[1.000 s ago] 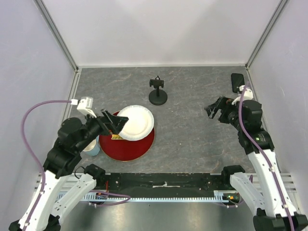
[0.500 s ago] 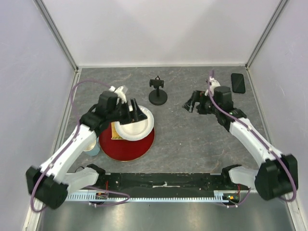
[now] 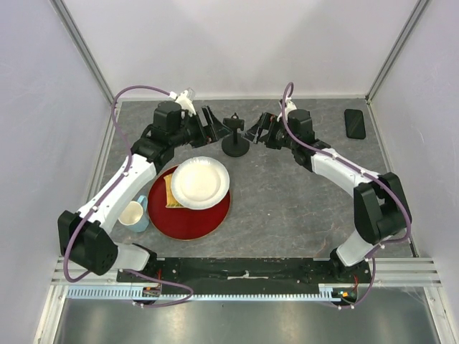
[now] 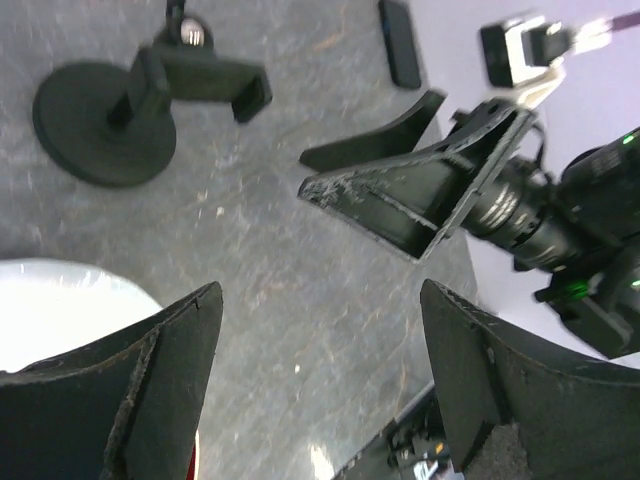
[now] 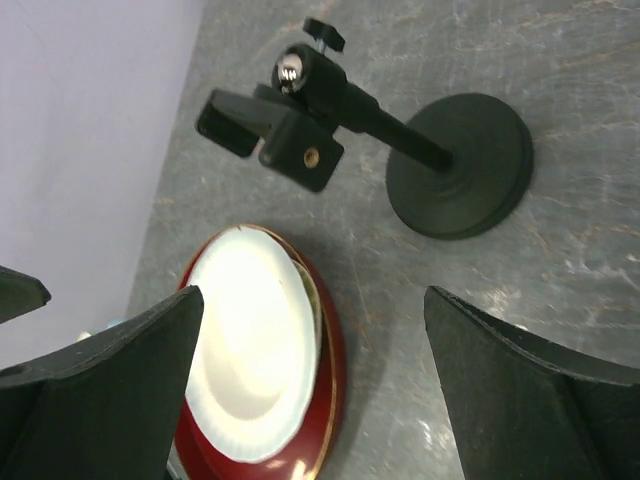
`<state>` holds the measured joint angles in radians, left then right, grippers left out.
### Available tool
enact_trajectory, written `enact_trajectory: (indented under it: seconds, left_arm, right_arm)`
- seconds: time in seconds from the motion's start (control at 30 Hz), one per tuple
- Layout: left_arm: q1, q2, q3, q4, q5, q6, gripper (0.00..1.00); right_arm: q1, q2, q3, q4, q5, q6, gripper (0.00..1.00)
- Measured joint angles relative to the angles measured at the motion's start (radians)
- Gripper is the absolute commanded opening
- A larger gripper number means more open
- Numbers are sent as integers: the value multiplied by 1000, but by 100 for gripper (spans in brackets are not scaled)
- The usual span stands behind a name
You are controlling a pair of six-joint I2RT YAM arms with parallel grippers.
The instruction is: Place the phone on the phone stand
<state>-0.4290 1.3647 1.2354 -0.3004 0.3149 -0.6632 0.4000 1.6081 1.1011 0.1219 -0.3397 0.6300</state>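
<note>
The black phone stand stands at the back middle of the grey table, with its disc base, post and cradle; it shows in the left wrist view and the right wrist view. The phone lies flat at the back right corner, also seen in the left wrist view. My left gripper is open and empty just left of the stand. My right gripper is open and empty just right of the stand. Neither touches it.
A red plate with a white paper plate on it lies front left of the stand. A blue mug stands left of the red plate. Enclosure walls ring the table.
Both arms have swung toward the back middle. The left gripper left the white plate and now sits beside the stand; the right gripper moved left from near the phone to the stand.
</note>
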Motion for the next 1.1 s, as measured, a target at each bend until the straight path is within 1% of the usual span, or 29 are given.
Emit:
enact_trajectory:
  seconds: [0.1,0.2,0.27,0.4,0.43,0.47,0.63,0.67,0.7,0.73,0.77,0.8,0.93,0.97,1.1]
  left_arm:
    - [25,12,0,80,9,-10,84]
    - [77,19,-32,179,61,-46,85]
    - [127,18,-79,243,101,-79,85]
    - [201,19,-149,277,155,-122,85]
    - [208,19,-151,277,166,-127,84]
    - [209,19,-152,282,175,-130,84]
    - [220,4,-166,335,224,-154,83]
    - [228,-4,-176,347,237,-164,82]
    - [235,-8,-182,356,243,-172,82]
    - [247,-12,-189,371,251,-183,79]
    - [259,-13,-196,387,263,-193,77]
    - [271,-14,-201,397,271,-206,77]
    - [303,-14,-217,437,298,-243,76]
    - [306,-14,-222,444,300,-250,76]
    - [309,-14,-233,467,324,-270,76]
  right_arm:
    - [0,46,2,96,-6,89,98]
    - [0,104,20,196,-16,188,92]
    - [0,148,36,262,-22,260,89]
    - [0,231,51,371,-22,389,84]
    - [0,246,51,388,-20,413,82]
    - [0,263,51,406,-17,441,78]
    - [0,303,51,452,8,529,71]
    - [0,303,51,455,16,540,68]
    - [0,303,51,462,24,547,66]
    - [0,303,51,472,29,554,64]
    - [0,303,51,478,34,560,60]
    - [0,303,51,483,38,565,59]
    - [2,303,51,512,50,591,58]
    - [2,303,51,513,53,596,61]
    - [4,303,50,518,59,608,62]
